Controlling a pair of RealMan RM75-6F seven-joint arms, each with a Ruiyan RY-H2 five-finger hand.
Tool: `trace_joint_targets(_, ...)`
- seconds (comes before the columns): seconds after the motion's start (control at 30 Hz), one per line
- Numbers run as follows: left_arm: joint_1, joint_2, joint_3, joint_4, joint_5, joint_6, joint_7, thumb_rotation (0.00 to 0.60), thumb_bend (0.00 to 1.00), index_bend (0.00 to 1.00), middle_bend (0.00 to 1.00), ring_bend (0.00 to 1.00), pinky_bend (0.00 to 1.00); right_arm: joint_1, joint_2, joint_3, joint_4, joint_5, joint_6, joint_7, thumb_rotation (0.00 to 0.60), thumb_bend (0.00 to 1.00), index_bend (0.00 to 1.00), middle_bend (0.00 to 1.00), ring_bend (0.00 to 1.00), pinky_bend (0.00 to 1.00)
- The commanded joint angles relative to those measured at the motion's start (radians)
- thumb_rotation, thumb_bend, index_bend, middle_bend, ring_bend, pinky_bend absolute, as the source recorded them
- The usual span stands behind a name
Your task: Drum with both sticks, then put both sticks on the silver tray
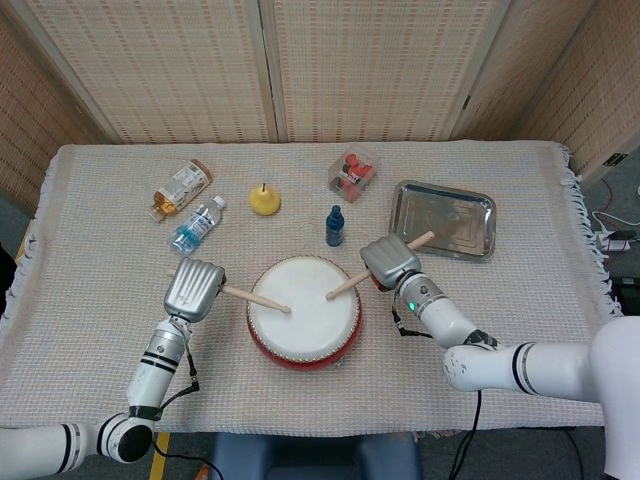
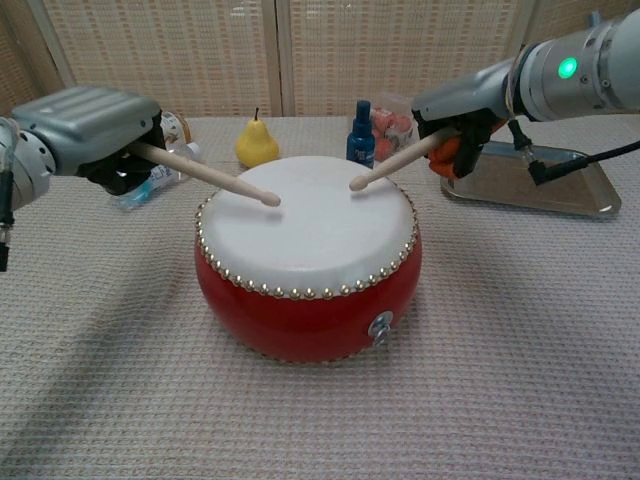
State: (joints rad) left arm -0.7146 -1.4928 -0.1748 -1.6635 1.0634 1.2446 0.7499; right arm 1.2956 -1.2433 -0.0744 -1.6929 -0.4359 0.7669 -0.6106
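Observation:
A red drum (image 1: pixel 303 312) (image 2: pixel 306 260) with a white skin stands at the table's front middle. My left hand (image 1: pixel 194 289) (image 2: pixel 92 122) grips a wooden stick (image 1: pixel 255 297) (image 2: pixel 205 177) whose tip hovers just over the skin's left part. My right hand (image 1: pixel 388 261) (image 2: pixel 462 103) grips the other stick (image 1: pixel 345 285) (image 2: pixel 385 167), its tip low over the skin's right part; its butt end points toward the silver tray (image 1: pixel 444 218) (image 2: pixel 527 179) at the right.
Behind the drum stand a small blue bottle (image 1: pixel 335 225) (image 2: pixel 361 134), a yellow pear (image 1: pixel 264 199) (image 2: pixel 256 143) and a box of red fruit (image 1: pixel 353 172). A water bottle (image 1: pixel 197 224) and a bottle of amber drink lie at the back left.

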Motion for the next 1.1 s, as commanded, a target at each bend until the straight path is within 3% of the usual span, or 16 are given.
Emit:
trace_joint_targets(0.03,0.017,0.042,-0.021,-0.052,0.030,0.032,-0.035,0.600,0.89,1.00,1.00,1.00,1.00,0.019,-0.038,-0.034,0.031,0.046,-0.005,-0.049,0.600,0.85,1.00,1.00,1.00,1.00)
trace_joint_targets(0.23,-0.019,-0.016,0.005,0.015,-0.021,-0.059,-0.003,0.600,0.89,1.00,1.00,1.00,1.00,-0.021,0.045,0.065,-0.068,-0.049,0.089,0.047,0.600,0.85,1.00,1.00,1.00,1.00)
trace_joint_targets(0.4,-0.040,-0.065,0.040,0.081,-0.068,-0.117,0.047,0.600,0.89,1.00,1.00,1.00,1.00,-0.051,0.086,0.098,-0.104,-0.108,0.101,0.088,0.600,0.85,1.00,1.00,1.00,1.00)
trace_joint_targets(0.5,-0.029,-0.054,0.025,0.064,-0.064,-0.092,0.020,0.600,0.89,1.00,1.00,1.00,1.00,-0.053,0.068,0.086,-0.080,-0.102,0.076,0.074,0.600,0.85,1.00,1.00,1.00,1.00)
trace_joint_targets(0.73,0.010,0.041,-0.033,-0.051,0.009,0.003,-0.089,0.600,0.89,1.00,1.00,1.00,1.00,-0.013,-0.049,-0.012,0.035,0.018,0.001,-0.051,0.600,0.85,1.00,1.00,1.00,1.00)
trace_joint_targets(0.8,0.014,0.053,-0.040,-0.064,0.017,0.008,-0.104,0.600,0.89,1.00,1.00,1.00,1.00,-0.009,-0.056,-0.010,0.041,0.033,0.008,-0.056,0.600,0.85,1.00,1.00,1.00,1.00)
trace_joint_targets(1.1,-0.020,-0.022,0.007,0.024,-0.033,-0.079,-0.049,0.600,0.89,1.00,1.00,1.00,1.00,-0.074,0.079,0.124,-0.096,-0.132,0.094,0.100,0.600,0.85,1.00,1.00,1.00,1.00)
